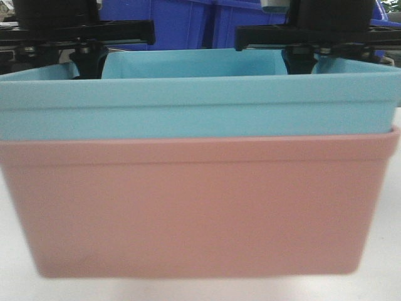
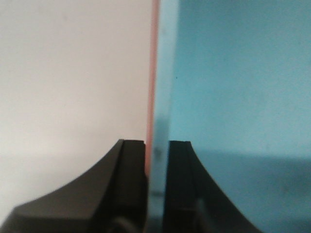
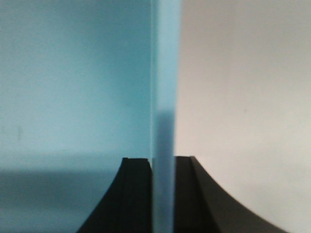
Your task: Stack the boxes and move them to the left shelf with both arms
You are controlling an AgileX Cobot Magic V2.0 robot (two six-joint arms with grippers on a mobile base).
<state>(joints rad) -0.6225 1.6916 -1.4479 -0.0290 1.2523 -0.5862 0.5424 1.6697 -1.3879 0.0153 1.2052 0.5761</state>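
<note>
The white table (image 1: 11,266) shows as bare strips at the lower corners of the front view and as open pale surface outside each gripped wall in the wrist views. Dark blue bins (image 1: 182,22) stand behind the stack, beyond the arms. The pink box (image 1: 200,213) sits close to the camera and fills nearly the whole width. Its front wall is plain, and whether its base touches the table cannot be told. The blue box (image 1: 200,106) is nested inside it, its rolled rim standing above the pink rim. The left gripper (image 2: 157,143) is clamped narrowly over the left end wall of the blue box, with a thin edge of pink rim in the same gap. The right gripper (image 3: 163,160) pinches the right end wall of the blue box alone, fingers (image 3: 136,194) tight against it.
</note>
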